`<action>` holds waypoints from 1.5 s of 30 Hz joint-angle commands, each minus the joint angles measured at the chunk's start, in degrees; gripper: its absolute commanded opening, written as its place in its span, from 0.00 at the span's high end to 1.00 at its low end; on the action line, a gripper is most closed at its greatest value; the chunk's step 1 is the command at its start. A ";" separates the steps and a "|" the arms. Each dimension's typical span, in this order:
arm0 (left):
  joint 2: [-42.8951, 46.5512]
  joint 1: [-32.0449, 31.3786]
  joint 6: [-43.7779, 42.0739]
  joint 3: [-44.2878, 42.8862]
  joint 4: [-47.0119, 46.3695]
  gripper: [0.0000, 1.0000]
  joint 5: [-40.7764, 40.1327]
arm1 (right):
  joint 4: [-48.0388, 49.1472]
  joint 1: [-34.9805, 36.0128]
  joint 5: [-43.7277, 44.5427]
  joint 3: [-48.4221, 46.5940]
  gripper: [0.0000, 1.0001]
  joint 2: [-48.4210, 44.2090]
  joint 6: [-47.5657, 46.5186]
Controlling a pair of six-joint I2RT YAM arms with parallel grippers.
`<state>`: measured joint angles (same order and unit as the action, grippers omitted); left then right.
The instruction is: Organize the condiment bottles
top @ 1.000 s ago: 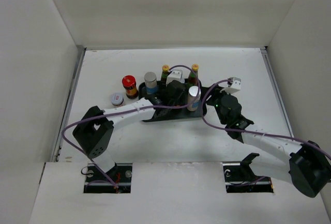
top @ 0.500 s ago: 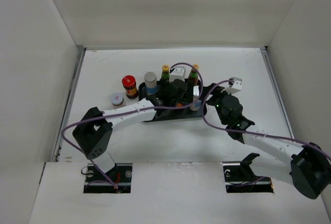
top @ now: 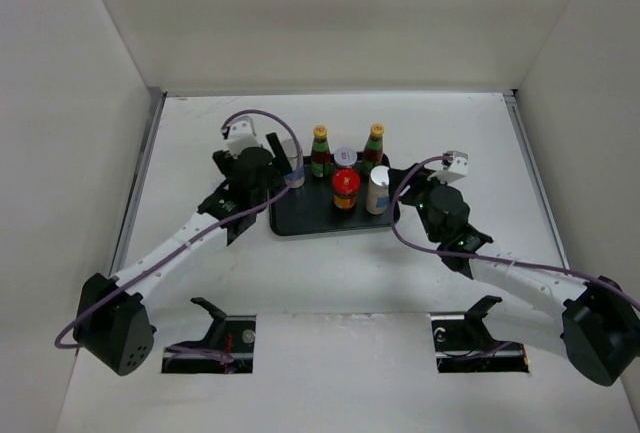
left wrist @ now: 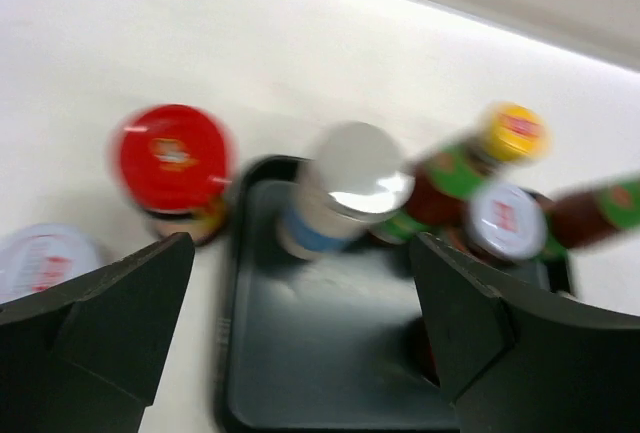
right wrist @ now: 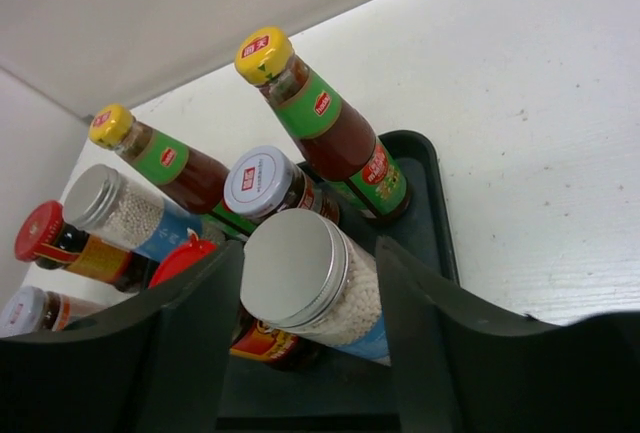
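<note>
A black tray (top: pixel 300 221) holds two yellow-capped bottles (top: pixel 320 149) (top: pixel 375 146), a white-lidded jar (top: pixel 346 158), a red-lidded jar (top: pixel 345 189) and a silver-lidded white jar (top: pixel 378 191). My left gripper (top: pixel 285 158) is open and empty over the tray's back left corner, above a silver-lidded blue-labelled jar (left wrist: pixel 345 185). Another red-lidded jar (left wrist: pixel 172 155) and a small white-lidded jar (left wrist: pixel 40 258) stand on the table left of the tray. My right gripper (right wrist: pixel 305 248) is open, its fingers on either side of the silver-lidded white jar (right wrist: pixel 300 278), not closed on it.
White walls (top: pixel 70 153) enclose the table on three sides. The tray's near left part (left wrist: pixel 320 353) is bare. The left arm (top: pixel 190 238) lies across the table's left half and the right arm (top: pixel 520 273) across its right half.
My left arm has pulled back from the tray's middle to the left, leaving the silver-lidded white jar and a red-lidded jar standing in the tray. The right arm has hardly moved.
</note>
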<state>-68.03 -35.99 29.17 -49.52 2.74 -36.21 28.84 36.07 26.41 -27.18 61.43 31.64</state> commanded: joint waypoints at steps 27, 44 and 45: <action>-17.66 13.80 -7.46 1.27 -20.06 0.20 4.21 | 3.06 1.23 -4.79 -2.79 0.19 3.61 -1.58; -11.52 13.97 -9.57 0.04 -23.57 0.45 2.54 | 3.50 1.76 -4.53 -2.70 0.19 3.96 -1.76; -10.73 13.97 -9.66 -0.40 -23.49 0.45 2.46 | 3.50 1.76 -4.44 -2.70 0.19 3.96 -1.84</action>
<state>-85.52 -22.15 20.32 -46.52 -12.82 -32.75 28.99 37.21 22.04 -27.66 65.43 30.44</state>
